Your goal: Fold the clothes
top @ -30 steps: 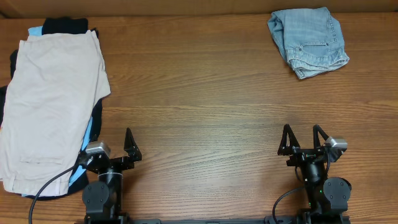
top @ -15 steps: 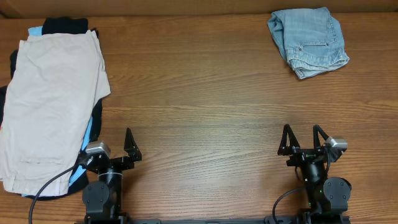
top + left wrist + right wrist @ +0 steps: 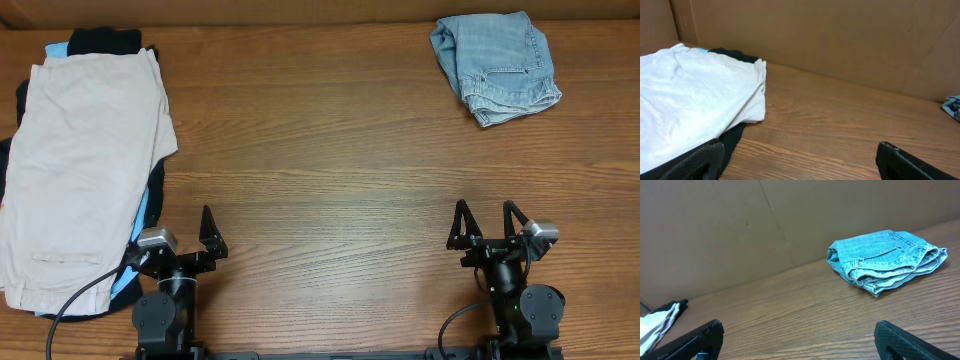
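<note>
Starting this fold well means taking only the top layer: the beige shorts [image 3: 85,170] lie flat on a pile at the left of the table [image 3: 320,170], over a black garment [image 3: 105,40] and a light-blue garment [image 3: 128,288]; pinching a near corner and lifting cleanly should, by my judgement, keep the pile from dragging; the left gripper [image 3: 178,240] sits raised at the near edge just beside that pile, jaws wide and empty; the right gripper [image 3: 486,215] mirrors it, equally wide, holding nothing; the denim shorts [image 3: 497,68] lie bunched far right, well apart from both arms
</note>
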`<control>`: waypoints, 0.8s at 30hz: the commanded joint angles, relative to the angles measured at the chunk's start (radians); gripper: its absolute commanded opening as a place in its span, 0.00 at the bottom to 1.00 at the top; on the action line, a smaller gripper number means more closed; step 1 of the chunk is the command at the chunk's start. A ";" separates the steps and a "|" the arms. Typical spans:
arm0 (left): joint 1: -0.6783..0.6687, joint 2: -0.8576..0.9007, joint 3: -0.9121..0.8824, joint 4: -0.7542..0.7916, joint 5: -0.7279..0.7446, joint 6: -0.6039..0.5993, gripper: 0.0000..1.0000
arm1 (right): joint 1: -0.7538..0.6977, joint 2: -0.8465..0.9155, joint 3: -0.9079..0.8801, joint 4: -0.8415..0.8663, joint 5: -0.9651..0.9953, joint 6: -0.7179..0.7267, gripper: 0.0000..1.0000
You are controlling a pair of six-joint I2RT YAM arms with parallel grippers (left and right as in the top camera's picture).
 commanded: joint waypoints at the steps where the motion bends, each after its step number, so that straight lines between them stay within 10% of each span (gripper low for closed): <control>1: 0.005 -0.013 -0.004 0.010 0.006 0.019 1.00 | 0.005 -0.011 -0.010 0.005 0.005 0.000 1.00; 24: 0.005 -0.005 0.133 -0.009 0.135 0.024 1.00 | 0.005 -0.011 0.063 0.033 -0.153 0.000 1.00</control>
